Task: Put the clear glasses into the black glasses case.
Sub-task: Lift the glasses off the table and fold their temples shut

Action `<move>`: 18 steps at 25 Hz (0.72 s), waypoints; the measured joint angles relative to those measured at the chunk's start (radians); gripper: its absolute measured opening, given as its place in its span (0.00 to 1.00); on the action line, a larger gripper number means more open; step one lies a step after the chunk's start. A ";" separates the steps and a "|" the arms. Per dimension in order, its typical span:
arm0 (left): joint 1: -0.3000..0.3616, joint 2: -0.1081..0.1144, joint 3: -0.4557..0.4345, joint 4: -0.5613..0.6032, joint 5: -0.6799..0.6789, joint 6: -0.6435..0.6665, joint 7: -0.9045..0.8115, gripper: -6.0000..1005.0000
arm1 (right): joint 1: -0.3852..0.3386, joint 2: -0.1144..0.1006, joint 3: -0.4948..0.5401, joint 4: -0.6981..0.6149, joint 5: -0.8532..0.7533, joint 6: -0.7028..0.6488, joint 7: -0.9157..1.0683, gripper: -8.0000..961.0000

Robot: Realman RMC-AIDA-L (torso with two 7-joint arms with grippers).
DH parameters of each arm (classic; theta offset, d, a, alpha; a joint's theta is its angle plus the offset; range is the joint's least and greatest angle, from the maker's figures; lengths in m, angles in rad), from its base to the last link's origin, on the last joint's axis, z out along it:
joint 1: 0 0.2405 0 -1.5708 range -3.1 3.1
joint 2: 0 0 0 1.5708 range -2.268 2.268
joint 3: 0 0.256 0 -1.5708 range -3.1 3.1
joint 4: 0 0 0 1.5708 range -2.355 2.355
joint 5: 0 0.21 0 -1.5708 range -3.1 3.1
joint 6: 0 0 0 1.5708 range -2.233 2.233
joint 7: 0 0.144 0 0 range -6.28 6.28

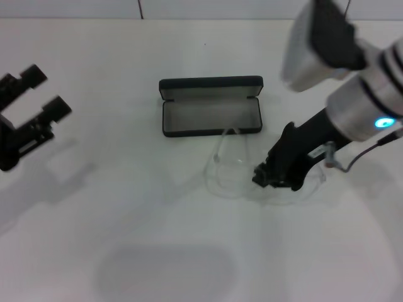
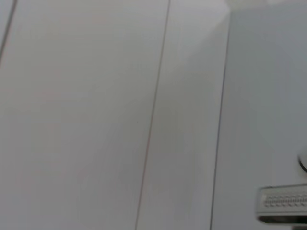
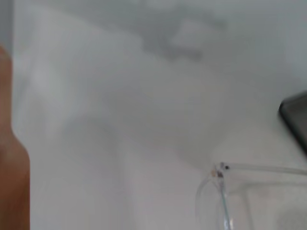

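Observation:
The black glasses case [image 1: 211,107] lies open in the middle of the white table, its grey lining showing and its lid standing at the far side. Just in front of it rest the clear glasses [image 1: 228,170], with one clear arm reaching toward the case's front wall. My right gripper [image 1: 272,177] is down at the right half of the glasses, touching or nearly touching the frame. In the right wrist view one hinge and lens of the glasses [image 3: 225,191] show close up, beside a corner of the case [image 3: 295,117]. My left gripper [image 1: 41,94] hangs open and empty at the far left.
The white table [image 1: 126,214] stretches bare in front of and to the left of the glasses. A pale ridged part [image 2: 283,203] shows at the edge of the left wrist view, over a white surface. A brown blurred shape [image 3: 9,158] lines one side of the right wrist view.

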 joint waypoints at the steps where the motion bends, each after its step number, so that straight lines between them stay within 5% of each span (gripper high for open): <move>1: -0.002 0.000 -0.005 0.004 0.000 0.003 -0.010 0.73 | -0.043 0.001 0.029 -0.041 0.021 0.001 -0.038 0.13; 7: -0.020 -0.026 -0.012 0.132 -0.002 0.014 -0.137 0.72 | -0.250 -0.002 0.164 -0.179 0.271 -0.011 -0.247 0.11; 10: -0.043 -0.035 0.011 0.185 -0.022 0.026 -0.201 0.72 | -0.289 -0.003 0.215 -0.178 0.352 -0.035 -0.308 0.07; 18: -0.171 -0.032 0.103 0.222 -0.078 0.047 -0.336 0.71 | -0.364 -0.001 0.248 0.029 0.619 -0.095 -0.786 0.06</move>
